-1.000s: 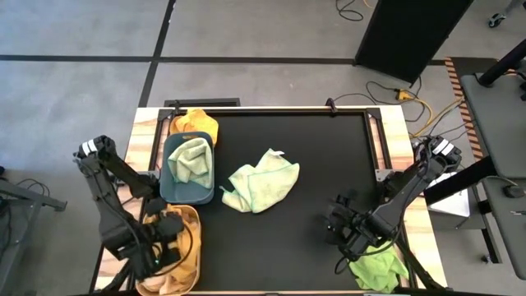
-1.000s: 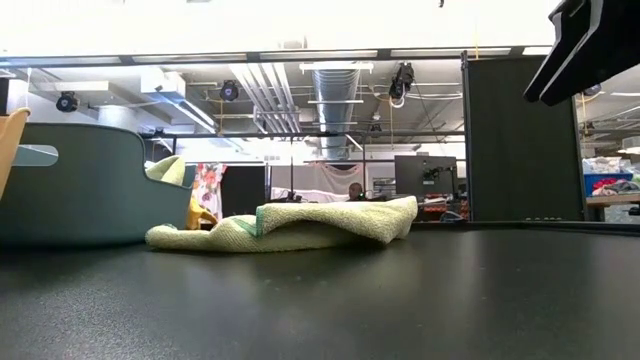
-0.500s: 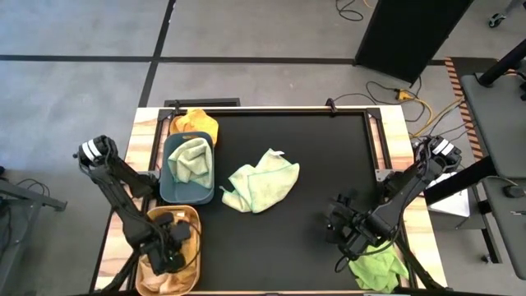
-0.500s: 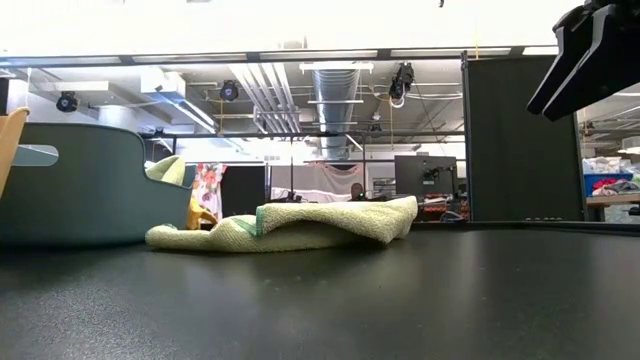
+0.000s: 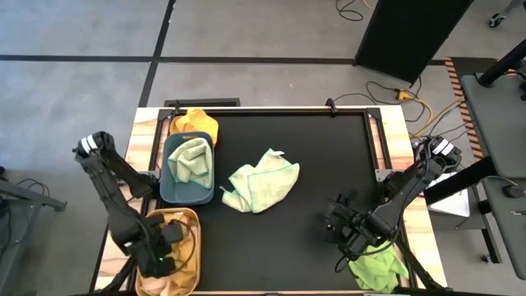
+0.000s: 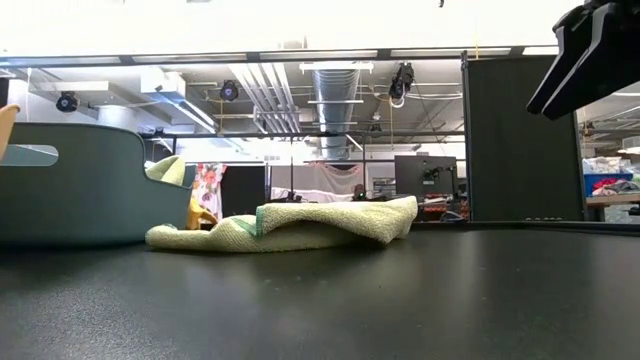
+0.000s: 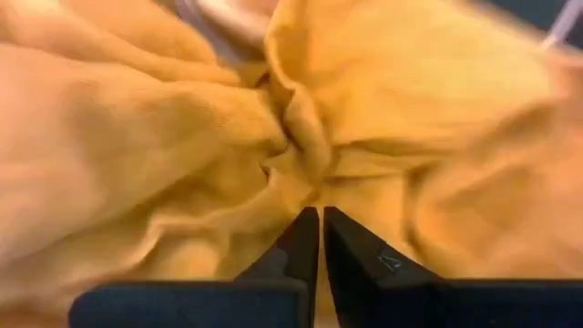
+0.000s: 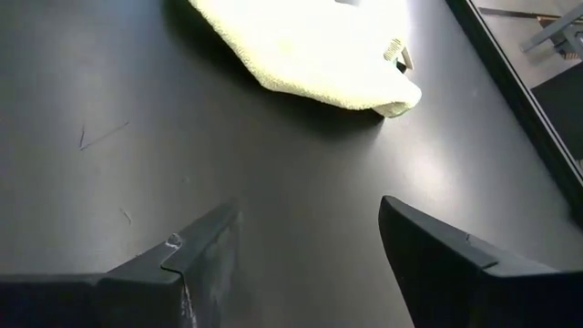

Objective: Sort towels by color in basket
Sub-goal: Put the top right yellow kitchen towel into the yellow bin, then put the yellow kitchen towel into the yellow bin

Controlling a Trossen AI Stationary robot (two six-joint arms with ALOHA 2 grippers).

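My left gripper [image 5: 159, 255] reaches down into the tan basket [image 5: 191, 215] at the table's near left corner and is shut on the mustard orange towel [image 7: 164, 137] that fills it. My right gripper [image 5: 343, 228] hangs open above the bare mat near the right edge and touches nothing; its wrist view shows the same open gripper [image 8: 310, 228]. A pale mint towel [image 5: 261, 182] lies crumpled flat on the middle of the mat, also seen as the mint towel [image 6: 290, 225]. A lime green towel [image 5: 378, 267] lies at the near right corner. My left gripper [image 7: 321, 214] pinches a bunched fold of the mustard orange towel [image 7: 293, 159] between its two fingertips, coming from above and pointing down into the tan basket. Creases run out from the pinched spot. The rest of the towel lies in the basket.
A dark green basket [image 5: 168, 185] stands left of centre with a pale mint towel [image 5: 191, 160] inside; it is the green basket [image 6: 80, 185] in the low view. Another orange towel [image 5: 196, 123] lies at the far left corner. Bare black mat [image 5: 329, 156] spreads to the right.
My left gripper has shifted inside the tan basket, first toward the near edge, then a little toward the left edge, its arm swinging with it. The tan basket's rim shows less in the low view than before. My right arm has hardly moved.
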